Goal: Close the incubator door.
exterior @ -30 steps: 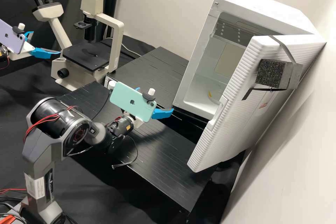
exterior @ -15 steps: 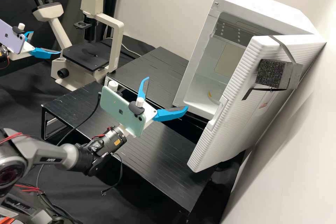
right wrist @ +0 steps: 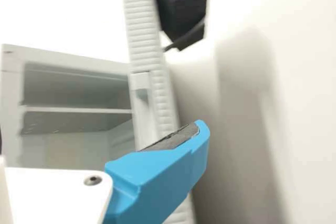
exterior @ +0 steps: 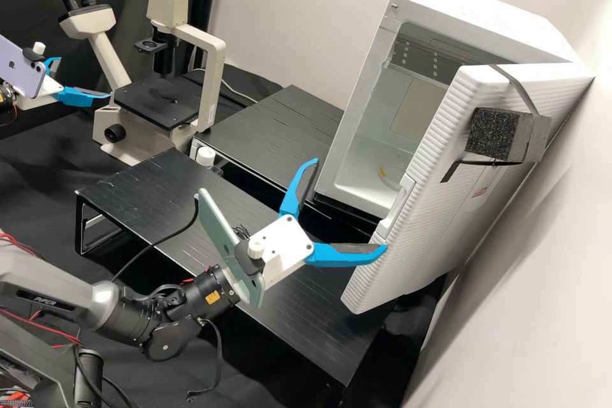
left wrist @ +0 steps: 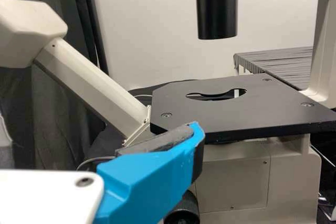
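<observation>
high view: left arm cut off at the view's edge, one finger of left gripper [exterior: 83,78] partly behind a phone [exterior: 22,67]. door's [exterior: 414,255] inner side hidden. door stands wide open on the incubator [exterior: 503,22], ribbed outer face toward the wall [exterior: 548,280], long axis slanting upper right to lower left. right gripper [exterior: 350,205] spread wide, nothing held, one fingertip overlapping door's free edge, contact unclear. left gripper spread, empty, near microscope [exterior: 213,83].
</observation>
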Motion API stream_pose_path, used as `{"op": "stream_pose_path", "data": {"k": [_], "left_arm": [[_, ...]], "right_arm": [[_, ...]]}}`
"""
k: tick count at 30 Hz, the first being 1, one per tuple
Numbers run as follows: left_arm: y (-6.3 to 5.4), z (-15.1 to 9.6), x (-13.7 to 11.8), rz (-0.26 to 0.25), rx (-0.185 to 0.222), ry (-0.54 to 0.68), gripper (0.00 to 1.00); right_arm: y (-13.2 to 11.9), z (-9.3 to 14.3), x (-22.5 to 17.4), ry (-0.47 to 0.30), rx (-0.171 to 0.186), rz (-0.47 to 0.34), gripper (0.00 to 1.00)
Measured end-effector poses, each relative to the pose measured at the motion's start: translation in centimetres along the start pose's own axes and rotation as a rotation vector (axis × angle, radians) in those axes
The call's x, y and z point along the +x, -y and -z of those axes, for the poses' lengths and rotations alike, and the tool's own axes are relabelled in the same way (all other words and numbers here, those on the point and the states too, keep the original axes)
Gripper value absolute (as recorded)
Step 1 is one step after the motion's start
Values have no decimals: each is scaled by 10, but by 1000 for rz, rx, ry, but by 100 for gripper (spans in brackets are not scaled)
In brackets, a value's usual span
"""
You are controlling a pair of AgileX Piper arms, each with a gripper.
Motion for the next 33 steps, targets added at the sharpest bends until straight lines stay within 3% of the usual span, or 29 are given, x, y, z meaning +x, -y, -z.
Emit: {"op": "stream_pose_path", "data": {"k": [5,11,15,21,33], "left_arm": [[0,0,0,0,0,0,100],[0,0,0,0,0,0,100],[0,0,0,0,0,0,100],[0,0,0,0,0,0,100],[0,0,0,0,0,0,100]], "right_arm": [[10,-22,15,88,-19,20,100],[21,-44,32,165,-66,30,100],[22,-52,38,199,-71,29,100],[28,-50,41,184,-55,50,100],[59,-24,43,146,35,151,100]]}}
